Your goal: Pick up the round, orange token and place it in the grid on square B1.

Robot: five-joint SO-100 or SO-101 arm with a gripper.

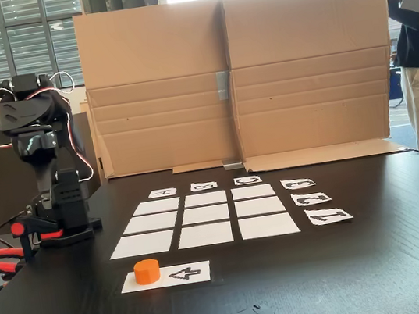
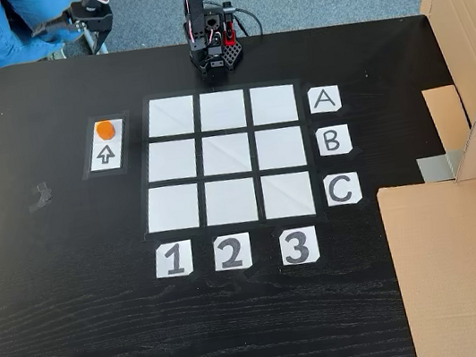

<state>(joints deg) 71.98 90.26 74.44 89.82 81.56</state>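
Here the token point(image 2: 104, 128) sits on the arrow strip point(image 2: 106, 145), beside the grid point(image 2: 229, 155).
Claw state: cannot tell; the arm point(image 1: 37, 135) is folded at the table's point(image 2: 81, 330) edge.

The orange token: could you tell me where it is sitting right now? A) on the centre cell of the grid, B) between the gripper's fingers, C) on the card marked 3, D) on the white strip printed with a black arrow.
D: the token rests on the end of the arrow strip, beside the grid with all nine cells blank; a fixed view from the table's edge shows the same.
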